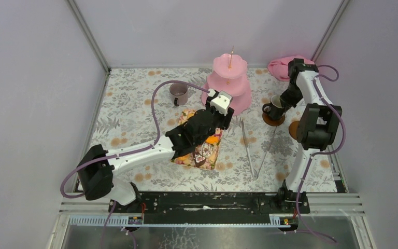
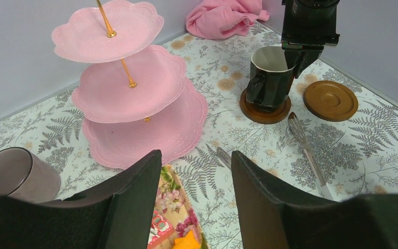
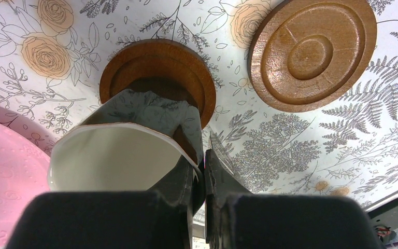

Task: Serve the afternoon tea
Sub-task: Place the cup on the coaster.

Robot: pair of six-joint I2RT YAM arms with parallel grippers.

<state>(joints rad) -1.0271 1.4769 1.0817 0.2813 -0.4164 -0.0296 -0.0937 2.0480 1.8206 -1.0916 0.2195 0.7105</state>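
Count first: two mugs, two wooden coasters, one pink three-tier stand (image 2: 129, 88), one pair of tongs (image 2: 307, 148) and one floral tray (image 2: 172, 199).

The left pincer (image 2: 196, 162) hangs about half open with nothing between its fingers, right over the tray's far end. Below it the toy cakes (image 1: 213, 139) peek out. The top view shows an orange one and a chocolate one; the rest are under the arm, so no full count. Straight ahead of that pincer rises the stand, close by. The grey mug (image 2: 15, 174) sits off to its left on the tabletop (image 2: 383, 140).

Over to the right pincer (image 3: 203, 162): it's clamped tight on the wall of the black mug (image 3: 124, 155), one finger inside the rim and one outside. The mug stands on the first coaster (image 3: 158, 57). The second coaster (image 3: 311, 52) lies just beside it, ahead of that pincer.

The tongs lie between the two pincers. A pink cloth (image 2: 223, 18) is bunched in the corner beyond the right one.
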